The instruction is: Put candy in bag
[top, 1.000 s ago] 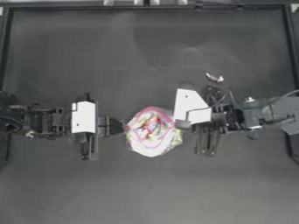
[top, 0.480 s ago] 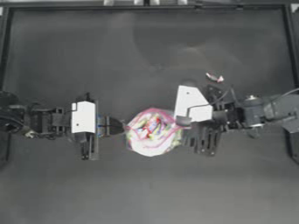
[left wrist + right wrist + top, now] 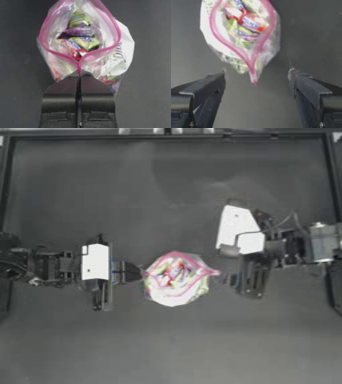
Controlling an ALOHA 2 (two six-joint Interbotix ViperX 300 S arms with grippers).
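Bag point(image 3: 175, 278): one, small, of clear crinkled plastic, with a pink-red zip strip along its mouth; it lay near the middle of the dark matte tabletop point(image 3: 167, 188), between the two arms. The mouth stood spread into a teardrop loop, pointed at both ends. Inside lay a heap of wrapped sweets in green, purple, red and white wrappers; their number could not be counted. Which of these was the candy of the task could not be told; no sweet showed on the tabletop outside the bag.

Left end effector point(image 3: 79, 75): one, dark hard plastic, two flat-faced jaws. It sat at the left end of the bag, jaws pressed together with only a hairline seam between them, pinching the point of the pink strip and the plastic below it. The bag point(image 3: 83, 42) rose beyond the jaws with its mouth gaping.

Right end effector point(image 3: 256, 75): one, same make, two dark angular jaws. It stood just to the right of the bag, jaws spread wide and holding nothing. The right-hand tip of the zip strip point(image 3: 252, 80) pointed into the gap between the jaws, touching neither. In the top view this end effector point(image 3: 234, 278) showed beside the bag's right point, with the white wrist block of its arm just behind it.
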